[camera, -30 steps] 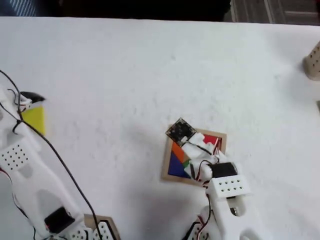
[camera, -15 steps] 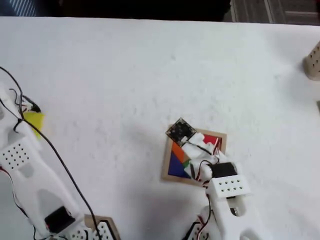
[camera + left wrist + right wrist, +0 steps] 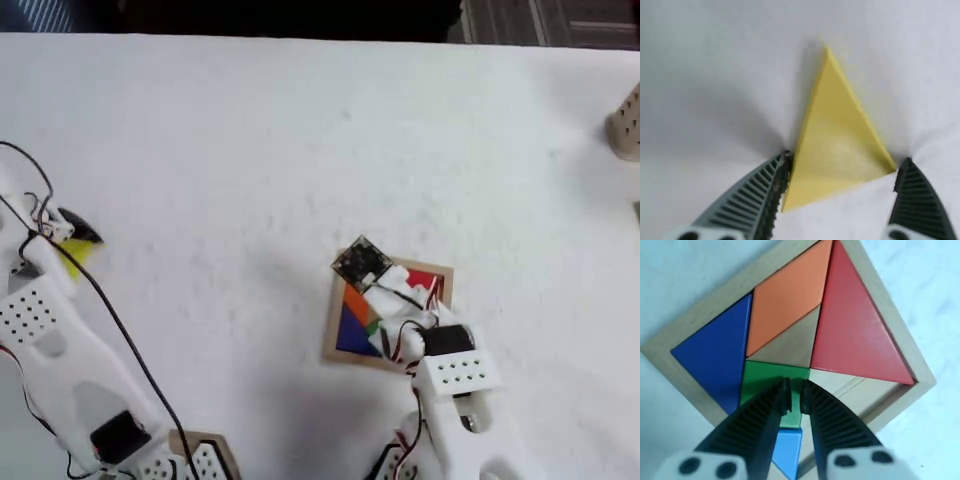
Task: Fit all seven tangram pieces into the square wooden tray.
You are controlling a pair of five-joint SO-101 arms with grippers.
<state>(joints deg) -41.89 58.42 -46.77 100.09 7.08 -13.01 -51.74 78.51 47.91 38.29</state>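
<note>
Square wooden tray [image 3: 331, 322] lies at 5 o'clock from table centre, holding six pieces: dark blue triangle [image 3: 717, 355], orange parallelogram [image 3: 787, 295], red triangle [image 3: 855, 335], tan triangle [image 3: 790, 347], green square [image 3: 760, 382], light blue triangle [image 3: 787, 450]. My right gripper [image 3: 795, 390] hangs over the green square, jaws nearly closed, gripping nothing. Yellow wooden triangle [image 3: 837, 145] lies on the white table [image 3: 250, 150] at 9 o'clock, well apart. My left gripper [image 3: 842, 167] straddles it, jaws wide, one finger touching its edge.
</note>
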